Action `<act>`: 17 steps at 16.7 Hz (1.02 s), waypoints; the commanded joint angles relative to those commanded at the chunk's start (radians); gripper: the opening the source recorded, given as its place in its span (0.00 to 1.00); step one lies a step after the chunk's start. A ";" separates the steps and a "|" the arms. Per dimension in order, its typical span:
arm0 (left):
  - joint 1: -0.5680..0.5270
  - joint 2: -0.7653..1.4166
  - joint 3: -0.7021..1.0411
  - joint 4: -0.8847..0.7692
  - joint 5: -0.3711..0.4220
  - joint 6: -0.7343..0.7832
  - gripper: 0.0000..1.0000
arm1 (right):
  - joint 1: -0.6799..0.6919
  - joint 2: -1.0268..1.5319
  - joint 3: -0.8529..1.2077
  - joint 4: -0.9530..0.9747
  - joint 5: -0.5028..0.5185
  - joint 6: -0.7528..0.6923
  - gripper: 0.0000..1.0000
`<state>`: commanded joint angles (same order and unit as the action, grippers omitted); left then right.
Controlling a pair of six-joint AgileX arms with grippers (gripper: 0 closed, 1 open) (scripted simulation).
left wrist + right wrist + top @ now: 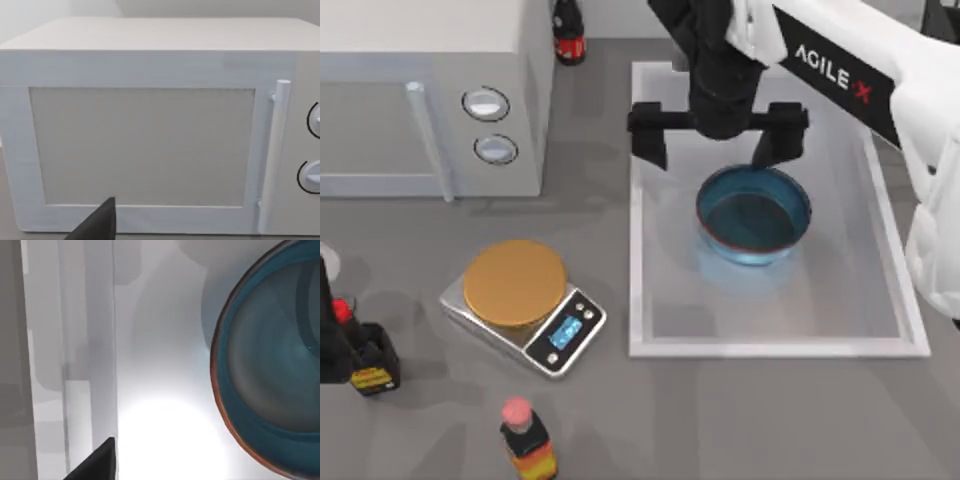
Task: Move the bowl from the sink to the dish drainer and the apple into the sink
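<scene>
The blue bowl [753, 215] with its thin red rim sits on the floor of the white sink [640, 260], at about its middle. My right gripper [715, 152] hangs open over the sink's back part, jaws spread wide. One fingertip [767, 152] is at the bowl's far rim and the other stands apart to the left. In the right wrist view the bowl [270, 370] lies beside one dark fingertip [97, 465] over the sink floor [160, 365]. The apple and the dish drainer are out of view. My left arm [328, 330] is parked at the table's left edge.
A white microwave [430, 100] stands at the back left and faces the left wrist camera [150, 140]. A kitchen scale [525, 305] with a gold plate lies left of the sink. A pink-capped bottle [525, 440] stands in front, and dark bottles stand at the back [568, 30] and far left [370, 365].
</scene>
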<state>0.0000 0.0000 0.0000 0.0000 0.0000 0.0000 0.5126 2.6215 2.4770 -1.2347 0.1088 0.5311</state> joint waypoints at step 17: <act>0.000 0.000 0.000 0.000 0.000 0.000 1.00 | -0.009 0.231 0.032 0.182 0.003 -0.010 1.00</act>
<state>0.0000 0.0000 0.0000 0.0000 0.0000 0.0000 0.5038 2.8526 2.5086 -1.0530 0.1121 0.5211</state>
